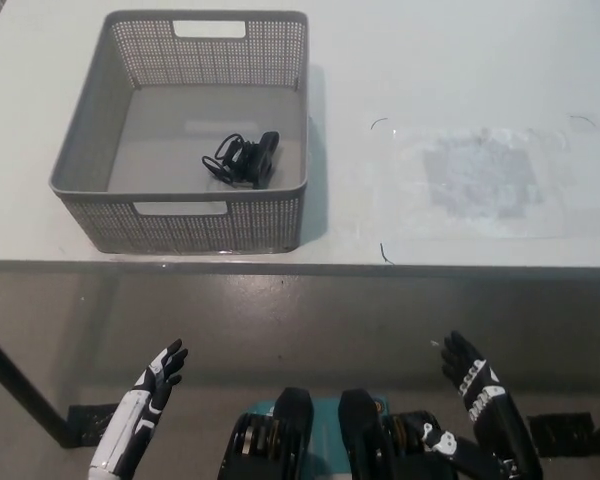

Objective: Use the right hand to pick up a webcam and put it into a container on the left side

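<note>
The black webcam (248,159) with its coiled cable lies inside the grey perforated plastic container (90,150), which sits on a smooth white table (430,70) bearing a faded rectangular smudge. Below the table edge, the white left hand (155,377) and black right hand (470,378) hang empty, fingers spread, over a dull grey floor (300,320).

Above the table (460,60) we see open room everywhere right of the basket (100,150), with only a flat pale patch (480,175) lying there, nothing raised to block a hand. The basket's 4 mesh walls stand up around the webcam (245,160), so the way in is from above; its top is open. Our left hand (158,372) and right hand (468,375) hang below the table's near edge, both with fingers apart, well apart from everything.
</note>
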Robot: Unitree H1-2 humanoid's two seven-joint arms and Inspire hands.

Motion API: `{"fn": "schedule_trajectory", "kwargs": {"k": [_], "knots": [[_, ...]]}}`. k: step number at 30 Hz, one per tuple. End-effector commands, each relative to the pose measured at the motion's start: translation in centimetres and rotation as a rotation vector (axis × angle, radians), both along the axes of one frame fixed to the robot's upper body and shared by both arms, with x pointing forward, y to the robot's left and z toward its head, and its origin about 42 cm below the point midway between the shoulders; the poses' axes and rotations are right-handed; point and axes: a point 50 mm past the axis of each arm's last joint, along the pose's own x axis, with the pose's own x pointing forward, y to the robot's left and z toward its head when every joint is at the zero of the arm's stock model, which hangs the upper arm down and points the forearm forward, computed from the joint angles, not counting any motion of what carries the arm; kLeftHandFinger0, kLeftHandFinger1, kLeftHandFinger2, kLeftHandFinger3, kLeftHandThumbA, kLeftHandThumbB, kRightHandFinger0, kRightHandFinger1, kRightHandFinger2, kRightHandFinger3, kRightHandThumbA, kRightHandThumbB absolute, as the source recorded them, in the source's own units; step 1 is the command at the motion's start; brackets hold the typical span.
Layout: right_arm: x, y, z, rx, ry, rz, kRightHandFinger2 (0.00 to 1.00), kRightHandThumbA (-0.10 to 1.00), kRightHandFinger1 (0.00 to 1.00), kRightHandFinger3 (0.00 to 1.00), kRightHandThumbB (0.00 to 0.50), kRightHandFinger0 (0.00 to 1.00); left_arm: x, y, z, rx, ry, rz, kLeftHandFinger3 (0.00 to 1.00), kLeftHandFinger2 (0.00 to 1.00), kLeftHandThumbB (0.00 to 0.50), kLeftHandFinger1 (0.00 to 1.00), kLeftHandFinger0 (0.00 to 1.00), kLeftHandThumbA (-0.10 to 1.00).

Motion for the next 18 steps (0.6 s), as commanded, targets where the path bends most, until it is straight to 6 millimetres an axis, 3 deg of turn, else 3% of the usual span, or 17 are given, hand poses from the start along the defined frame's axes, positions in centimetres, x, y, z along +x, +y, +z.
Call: {"fn": "schedule_trajectory", "kwargs": {"k": [1, 8, 11, 18], "knots": [[1.0, -0.5, 0.3, 0.071, -0.071, -0.036, 1.00, 1.00, 1.00, 1.00, 0.170, 1.00, 0.1, 0.7, 0.8, 0.024, -0.054, -0.001, 1.00, 1.00, 0.217, 1.00, 1.00, 1.00], [0.5, -1.0, -1.2, 0.057, -0.032, -0.050, 1.00, 1.00, 1.00, 1.00, 0.131, 1.00, -0.8, 0.6, 0.0, -0.001, -0.023, 0.011, 1.00, 1.00, 0.229, 1.00, 1.00, 1.00], [0.4, -0.9, -1.8, 0.064, -0.012, -0.044, 1.00, 1.00, 1.00, 1.00, 0.170, 1.00, -1.6, 0.9, -0.3, -0.003, -0.008, 0.025, 1.00, 1.00, 0.240, 1.00, 1.00, 1.00], [0.1, -0.1, -2.5, 0.067, 0.010, -0.003, 1.00, 1.00, 1.00, 1.00, 0.163, 1.00, -3.3, 1.8, -0.9, 0.002, 0.002, 0.053, 1.00, 1.00, 0.215, 1.00, 1.00, 1.00]]}}
